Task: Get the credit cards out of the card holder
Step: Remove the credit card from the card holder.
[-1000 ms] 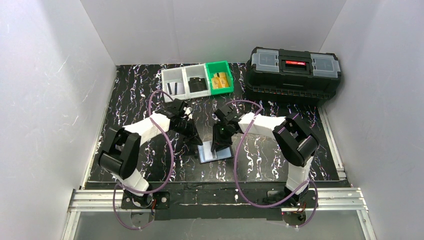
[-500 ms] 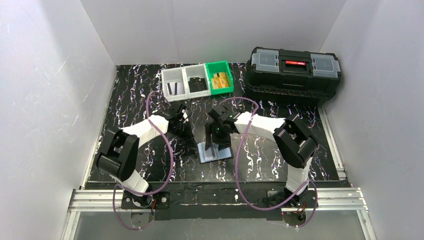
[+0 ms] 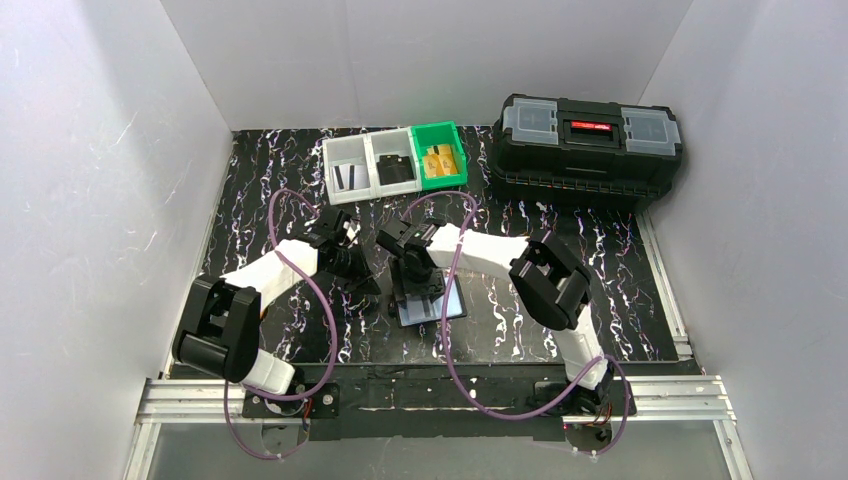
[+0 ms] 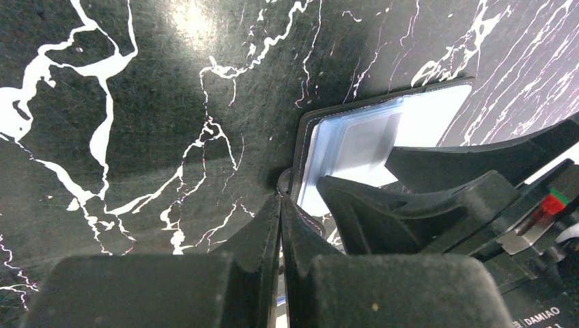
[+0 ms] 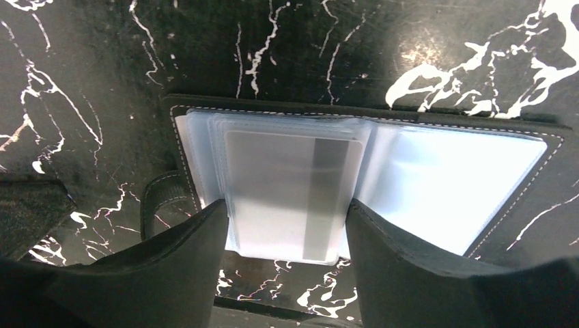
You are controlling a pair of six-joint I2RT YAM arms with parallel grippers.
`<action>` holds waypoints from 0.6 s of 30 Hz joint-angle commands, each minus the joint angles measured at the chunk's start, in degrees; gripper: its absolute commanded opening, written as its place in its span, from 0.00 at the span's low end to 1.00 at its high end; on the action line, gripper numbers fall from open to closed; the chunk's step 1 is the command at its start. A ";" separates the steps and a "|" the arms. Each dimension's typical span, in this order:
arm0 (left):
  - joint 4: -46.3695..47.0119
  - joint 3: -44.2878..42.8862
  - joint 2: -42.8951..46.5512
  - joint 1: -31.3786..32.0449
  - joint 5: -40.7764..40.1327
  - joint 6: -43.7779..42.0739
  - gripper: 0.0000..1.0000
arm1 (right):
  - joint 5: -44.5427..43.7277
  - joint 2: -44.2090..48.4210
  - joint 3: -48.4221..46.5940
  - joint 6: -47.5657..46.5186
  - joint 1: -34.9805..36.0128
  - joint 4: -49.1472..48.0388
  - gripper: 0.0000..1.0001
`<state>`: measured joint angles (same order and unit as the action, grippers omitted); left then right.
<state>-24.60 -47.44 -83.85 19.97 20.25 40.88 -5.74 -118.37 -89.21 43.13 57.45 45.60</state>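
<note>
Open card holder (image 5: 450, 178) near table's (image 3: 600, 300) front edge; right gripper (image 5: 283, 213), jaws wide, straddling pocketed striped credit card (image 5: 273, 171); left gripper (image 4: 280, 205), jaws pressed together, at holder's left edge.

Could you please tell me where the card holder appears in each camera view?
Top external: small black bifold card holder with clear pockets lies open at centre.
Left wrist: right of centre.
Right wrist: across the middle.
Shared landmark: right gripper, jaws astride it.
</note>
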 commanded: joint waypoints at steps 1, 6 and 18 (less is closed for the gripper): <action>-0.31 1.03 1.74 -0.46 2.24 -0.95 0.00 | -1.17 -2.17 -0.77 0.10 0.07 3.91 0.64; 0.31 0.31 0.35 -0.36 4.70 -1.71 0.00 | 1.24 -2.36 0.97 -0.69 -0.05 1.98 0.54; -0.88 -5.18 -5.80 3.26 8.38 -3.01 0.00 | 12.57 8.29 14.90 -1.96 -4.73 -15.50 0.45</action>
<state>-24.05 -49.78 -88.23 21.43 26.68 38.89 0.95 -112.42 -79.55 41.87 54.19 36.16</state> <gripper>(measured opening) 0.007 0.623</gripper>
